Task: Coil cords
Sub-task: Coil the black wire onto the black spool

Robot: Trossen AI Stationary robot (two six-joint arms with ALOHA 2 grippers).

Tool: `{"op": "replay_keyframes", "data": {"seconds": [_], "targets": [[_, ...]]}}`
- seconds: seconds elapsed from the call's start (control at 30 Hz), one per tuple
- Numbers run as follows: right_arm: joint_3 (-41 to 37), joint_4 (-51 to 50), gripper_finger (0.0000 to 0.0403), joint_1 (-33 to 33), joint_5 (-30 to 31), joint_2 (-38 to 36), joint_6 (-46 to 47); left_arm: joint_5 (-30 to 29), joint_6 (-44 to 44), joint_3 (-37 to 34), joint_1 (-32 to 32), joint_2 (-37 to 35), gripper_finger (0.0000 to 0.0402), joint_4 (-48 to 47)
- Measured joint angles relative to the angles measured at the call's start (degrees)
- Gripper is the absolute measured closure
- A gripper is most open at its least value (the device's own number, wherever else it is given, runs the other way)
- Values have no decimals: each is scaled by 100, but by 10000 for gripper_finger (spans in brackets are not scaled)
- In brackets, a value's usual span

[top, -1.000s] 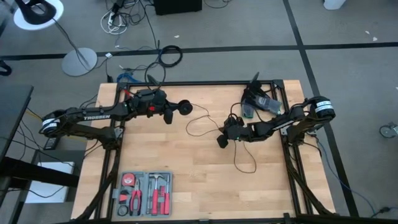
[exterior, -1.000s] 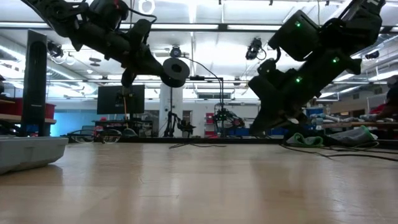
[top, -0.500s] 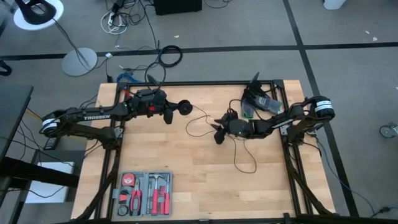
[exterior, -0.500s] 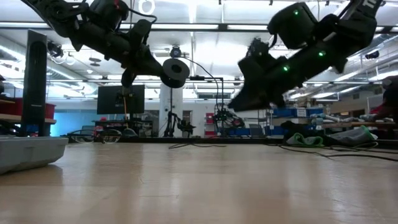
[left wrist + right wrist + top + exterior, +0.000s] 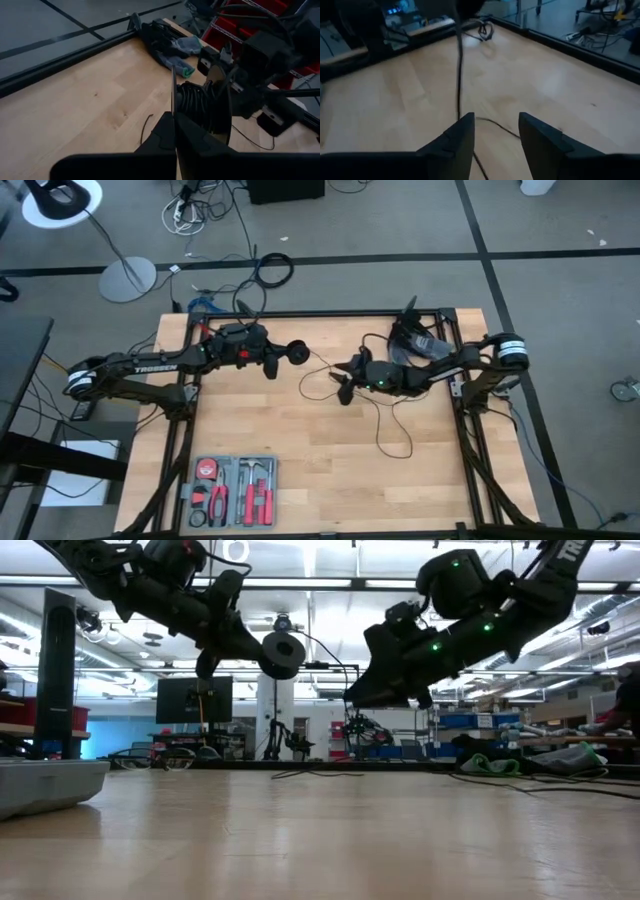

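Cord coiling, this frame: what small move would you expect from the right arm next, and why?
Probably the right claw moves onto the slack cord and closes. It stands open and empty above the table, the thin cord running between its fingers in the right wrist view. The left claw holds the spool up, shut on it, with loose cord lying on the table.

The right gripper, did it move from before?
Yes. In the high view the right gripper has slid toward the left arm's disc-shaped puck, away from the table's right edge.
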Motion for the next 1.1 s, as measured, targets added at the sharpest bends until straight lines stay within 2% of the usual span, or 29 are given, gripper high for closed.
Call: {"op": "replay_keyframes", "data": {"seconds": [0.33, 0.57, 0.8, 0.93, 1.1], "targets": [[250, 40, 256, -16, -2, 314, -69, -1, 4, 6, 0, 0, 402, -44], [242, -158, 317, -23, 45, 295, -222, 0, 4, 6, 0, 0, 402, -103], [239, -932, 370, -70, 132, -321, -340, 0, 2, 4, 0, 0, 402, -198], [237, -918, 396, -76, 130, -715, -211, -41, 4, 4, -1, 0, 402, -196], [239, -915, 385, -68, 102, -889, -125, -54, 4, 2, -2, 0, 402, -158]]}}
